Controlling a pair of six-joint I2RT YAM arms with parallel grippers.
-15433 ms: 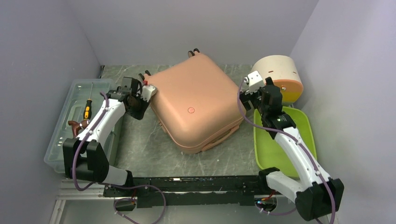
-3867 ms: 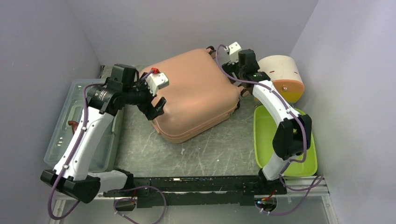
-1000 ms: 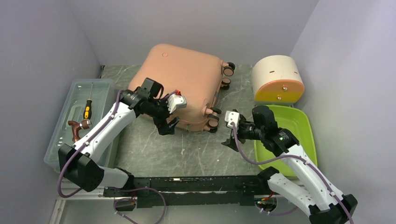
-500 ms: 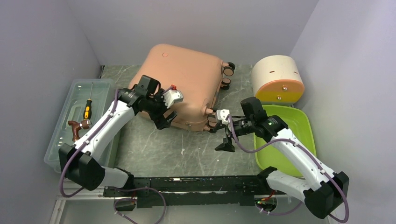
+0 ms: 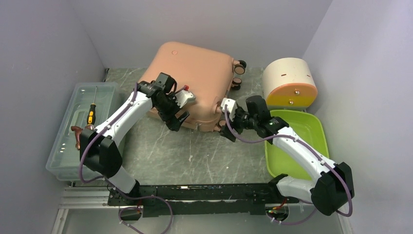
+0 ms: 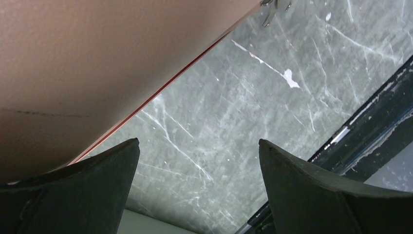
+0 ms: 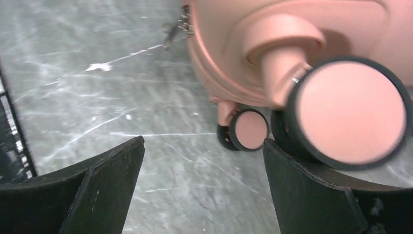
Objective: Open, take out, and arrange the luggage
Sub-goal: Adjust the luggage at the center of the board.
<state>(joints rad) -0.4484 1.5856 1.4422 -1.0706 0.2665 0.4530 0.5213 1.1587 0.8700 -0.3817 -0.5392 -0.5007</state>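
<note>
The salmon-pink luggage stands closed on one side at the back centre, its wheels facing right. My left gripper is open at the lower front edge of the shell, and its wrist view shows the pink shell above one finger with only the table between the fingers. My right gripper is open at the near bottom corner. Its wrist view has a large wheel right above the right finger, a smaller wheel behind, and nothing between the fingers.
A clear plastic bin on the left holds a screwdriver and a brown-handled tool. A lime-green tray lies on the right, with a round cream and orange container behind it. Walls close in on three sides.
My right gripper has moved up and back from the open table to the luggage's near wheels. The left gripper has shifted slightly along the front edge, and the luggage has moved a little to the right.
</note>
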